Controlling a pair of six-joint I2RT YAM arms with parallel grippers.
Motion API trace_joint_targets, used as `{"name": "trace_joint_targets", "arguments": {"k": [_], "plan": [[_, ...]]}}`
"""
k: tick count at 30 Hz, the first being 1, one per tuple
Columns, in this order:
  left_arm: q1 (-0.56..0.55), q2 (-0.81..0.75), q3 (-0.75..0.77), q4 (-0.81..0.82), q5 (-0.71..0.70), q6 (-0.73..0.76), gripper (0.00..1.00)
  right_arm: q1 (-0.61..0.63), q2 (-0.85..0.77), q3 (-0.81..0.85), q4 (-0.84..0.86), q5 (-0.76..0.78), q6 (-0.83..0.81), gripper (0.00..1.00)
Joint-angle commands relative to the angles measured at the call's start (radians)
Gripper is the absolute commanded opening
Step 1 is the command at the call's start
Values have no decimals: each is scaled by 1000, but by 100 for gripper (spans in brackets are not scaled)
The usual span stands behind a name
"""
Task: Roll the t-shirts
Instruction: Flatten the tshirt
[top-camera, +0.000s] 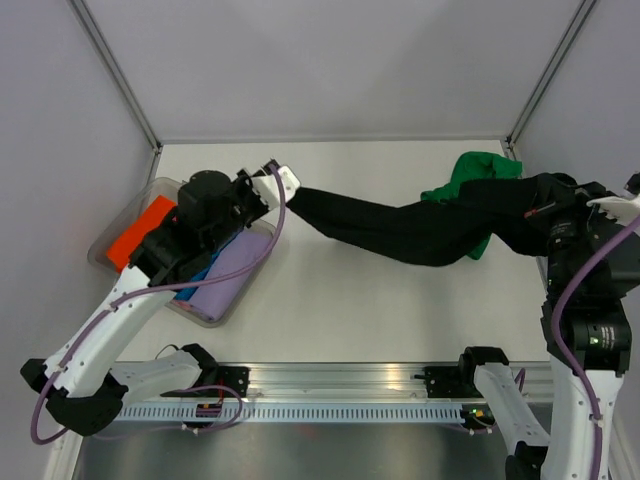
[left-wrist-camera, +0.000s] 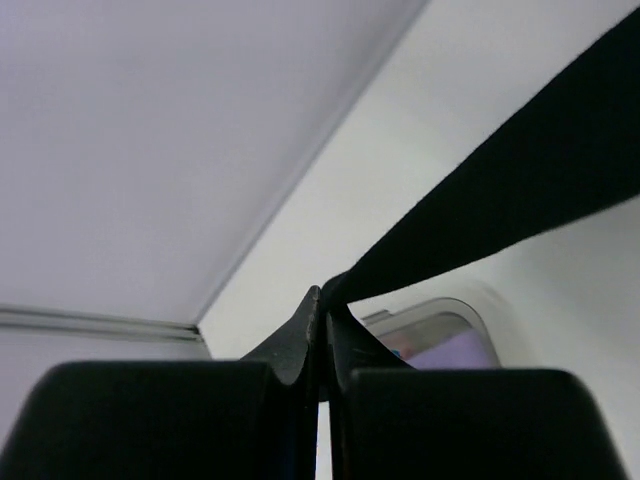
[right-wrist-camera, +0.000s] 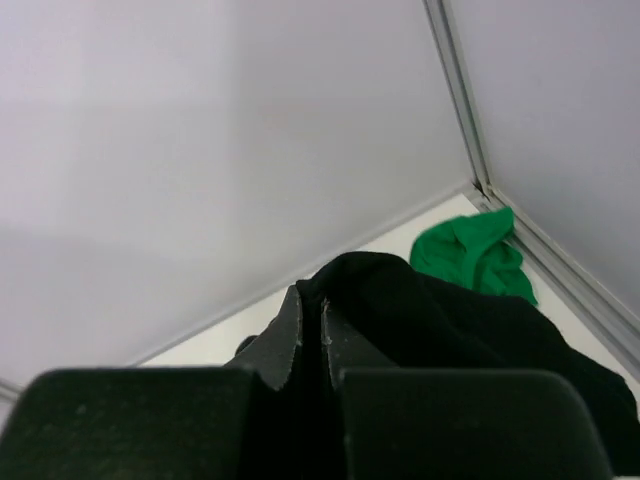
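Now the left gripper (top-camera: 288, 188) and right gripper (top-camera: 548, 205), reaching wide apart, each pinch one end of the black t-shirt (top-camera: 400, 228).

The black shirt (top-camera: 400, 228) is soft, matt cloth, creased along its length. The green shirt (top-camera: 470, 172) is the same sort of matt cloth, crumpled. The desk (top-camera: 350, 300) is smooth, off-white and matt. The bin (top-camera: 97, 256) is clear plastic with a slight sheen. In it lie a pale purple cloth (top-camera: 232, 278) and a matt orange piece (top-camera: 140, 232) whose material cannot be told. The left hand (left-wrist-camera: 322, 295) and right hand (right-wrist-camera: 312, 290) have matt black fingers, plastic by the look. The arms (top-camera: 110, 320) have glossy white plastic shells, and the cables (top-camera: 585, 270) are smooth and purple. The rail (top-camera: 340, 380) and corner posts (top-camera: 115, 70) are dull silver metal. The walls (top-camera: 330, 60) are matt grey.
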Motion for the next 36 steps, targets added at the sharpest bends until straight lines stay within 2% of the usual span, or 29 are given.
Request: {"name": "trace_joint_targets", "arguments": {"k": [1,4,7,9,12,17,20,21,23,24,27,34,36], "plan": [[14,5,134,9,-143,-24,2,0,19,92,-45,-63,-48,0],[24,8,150,9,-139,-19,2,0,18,63,-56,-94,-40,0],[25,5,95,5,-100,-38,2,0,22,-29,-77,-120,-10,0],[25,2,54,-3,-67,-50,2,0,25,-142,-86,-141,6,0],[25,-2,-57,-20,69,-61,2,0,53,-314,-82,-163,24,0],[14,43,-193,-24,237,-96,2,0,145,-594,108,-48,64,0],[-3,122,-218,-21,260,-127,2,0,322,-650,235,-28,81,0],[-5,145,-221,-20,266,-134,2,0,437,-652,289,-30,81,0],[-8,180,-221,-12,274,-142,2,0,565,-617,322,-40,70,0],[-8,206,-226,-4,273,-142,2,-2,690,-601,347,-45,64,0],[-9,237,-232,43,262,-135,2,-2,914,-505,365,-42,36,0],[-9,353,-183,131,224,-124,2,-2,1257,-206,337,-34,18,0],[-11,401,-148,169,208,-127,2,-11,1382,-46,287,-54,20,0]]}}
